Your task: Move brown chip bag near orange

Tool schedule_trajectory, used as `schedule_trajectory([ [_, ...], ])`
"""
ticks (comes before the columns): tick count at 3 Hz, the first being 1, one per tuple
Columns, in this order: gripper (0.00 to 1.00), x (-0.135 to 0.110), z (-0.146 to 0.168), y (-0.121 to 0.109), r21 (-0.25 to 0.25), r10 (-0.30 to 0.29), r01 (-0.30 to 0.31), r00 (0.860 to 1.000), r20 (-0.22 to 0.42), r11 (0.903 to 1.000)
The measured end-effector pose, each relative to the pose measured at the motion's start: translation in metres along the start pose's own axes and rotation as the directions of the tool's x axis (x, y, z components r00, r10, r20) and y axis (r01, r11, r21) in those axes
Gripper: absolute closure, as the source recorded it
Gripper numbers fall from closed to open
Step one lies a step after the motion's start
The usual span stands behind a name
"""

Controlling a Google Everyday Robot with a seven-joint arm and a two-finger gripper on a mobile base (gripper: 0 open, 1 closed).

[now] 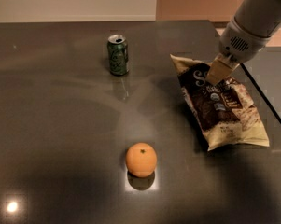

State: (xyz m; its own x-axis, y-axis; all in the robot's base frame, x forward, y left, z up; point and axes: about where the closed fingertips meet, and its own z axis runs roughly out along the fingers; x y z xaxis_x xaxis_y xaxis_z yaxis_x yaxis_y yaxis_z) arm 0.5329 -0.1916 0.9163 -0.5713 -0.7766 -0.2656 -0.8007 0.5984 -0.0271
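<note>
Over the dark, glossy table top (51, 125) hangs the brown chip bag (219, 111), a flat crinkly snack bag with a dark brown front, white lettering and cream-tan edges. It is over the right side of the table and set at a slant: one upper corner points toward the far left, and the pale bottom edge points toward the near right. The gripper (218, 73), with tan-coloured tips on a light grey robot arm (256, 17) that comes in from the upper right corner, is at the upper part of the bag, just on the brown front near the lettering. Its two fingers look pressed together with no gap visible between them, and they appear closed on the bag material at that place. The rest of the bag hangs from the gripper. The orange (141, 159), a small round fruit with a dark stem dot and matte skin, sits toward the near middle of the table, well apart from the bag, to its left and nearer to the camera. A green soda can (118, 55) stands upright at the far side, left of the bag and apart from it. A small bright spot of reflected light (11, 206) shows on the table at the near left corner.
</note>
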Motion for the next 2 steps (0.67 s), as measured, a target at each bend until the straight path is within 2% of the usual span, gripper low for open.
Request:
schedule_trajectory([
  [1, 1.0, -0.002, -0.002, 0.031, -0.032, -0.048, 0.047, 0.998, -0.029, 0.9984],
  [2, 1.0, 0.0, 0.003, 0.058, -0.051, -0.072, 0.07, 0.997, -0.042, 0.9962],
])
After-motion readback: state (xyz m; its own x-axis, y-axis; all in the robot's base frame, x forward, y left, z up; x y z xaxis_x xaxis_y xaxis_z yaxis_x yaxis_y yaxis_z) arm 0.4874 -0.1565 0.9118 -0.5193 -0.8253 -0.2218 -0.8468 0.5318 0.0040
